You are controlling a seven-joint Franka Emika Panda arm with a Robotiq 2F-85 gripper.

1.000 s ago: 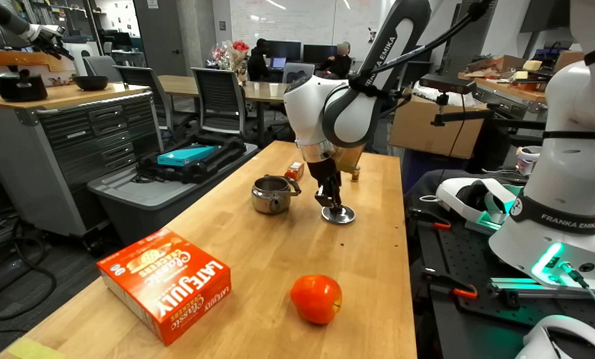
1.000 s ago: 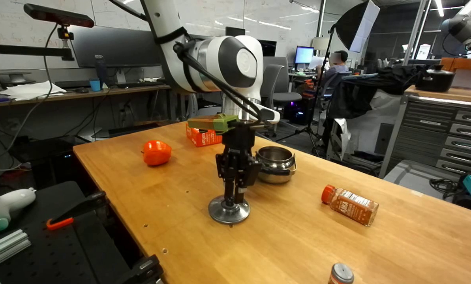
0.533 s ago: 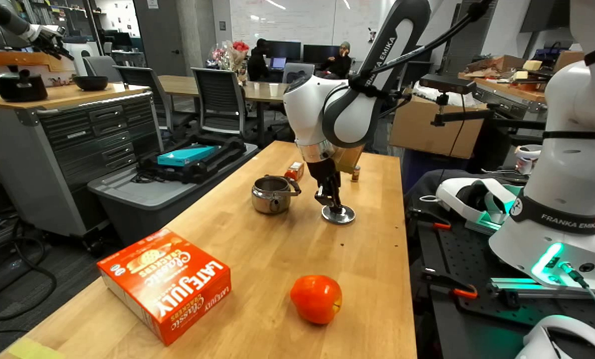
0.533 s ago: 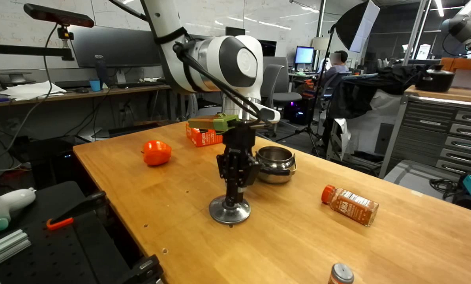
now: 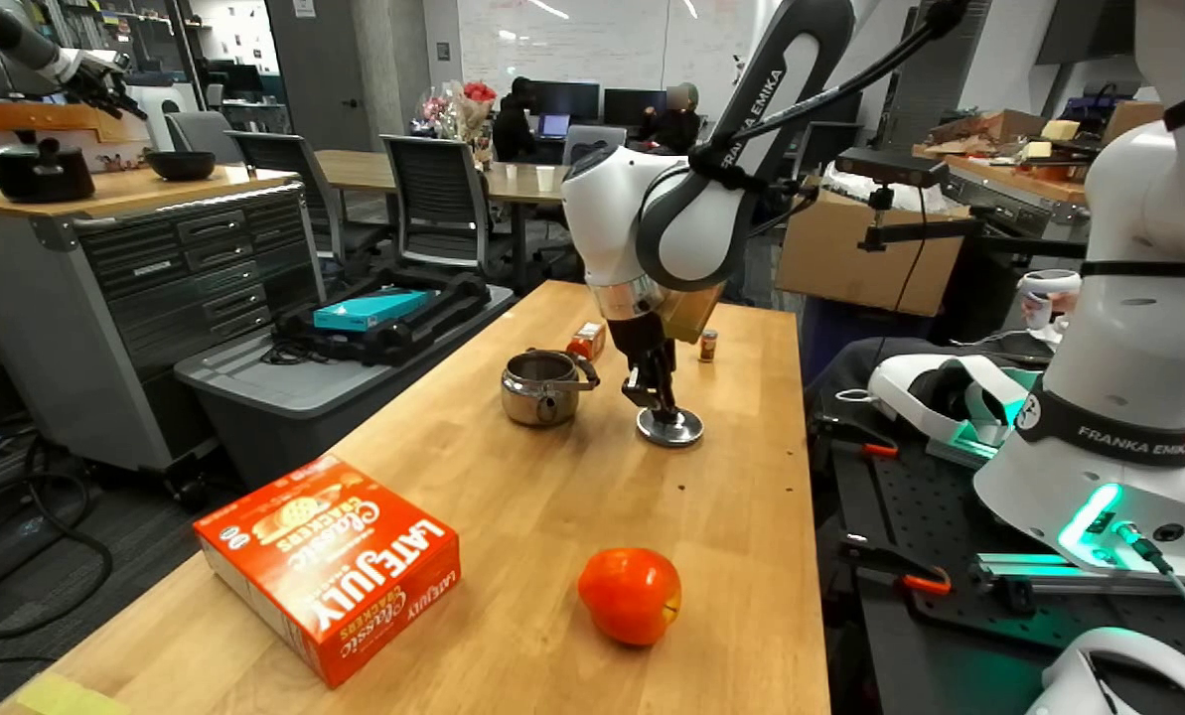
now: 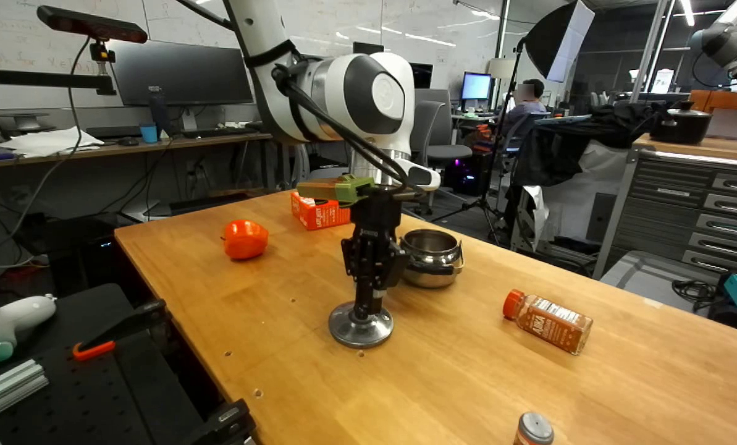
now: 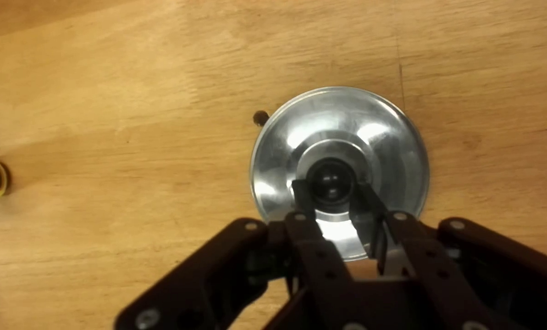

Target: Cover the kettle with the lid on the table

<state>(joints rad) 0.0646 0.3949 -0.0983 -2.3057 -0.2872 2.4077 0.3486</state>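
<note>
The lid (image 7: 392,151) is a round silver disc with a black knob (image 7: 331,176) at its centre. My gripper (image 7: 331,187) points down over it, its fingers (image 7: 302,192) pressed against both sides of the knob. In both exterior views the lid (image 5: 671,433) lies level at the tabletop or barely above it; I cannot tell which. The kettle (image 5: 530,402) stands upright and uncovered on the table, a short way from the gripper, its handle folded down to one side. Part of the kettle (image 6: 437,256) is behind the gripper in an exterior view. It is outside the wrist view.
An orange cracker box (image 5: 324,566) and an orange-red ball-like fruit (image 5: 632,596) sit on the table. A spice bottle (image 6: 550,322) lies on its side past the kettle. A small jar (image 6: 534,429) stands farther along. Black clamps (image 6: 220,426) grip a board beside the table edge.
The fingers have closed in on the knob. Since then the gripper and lid have shifted together very slightly, toward the kettle's side and perhaps upward. The kettle has stayed put.
</note>
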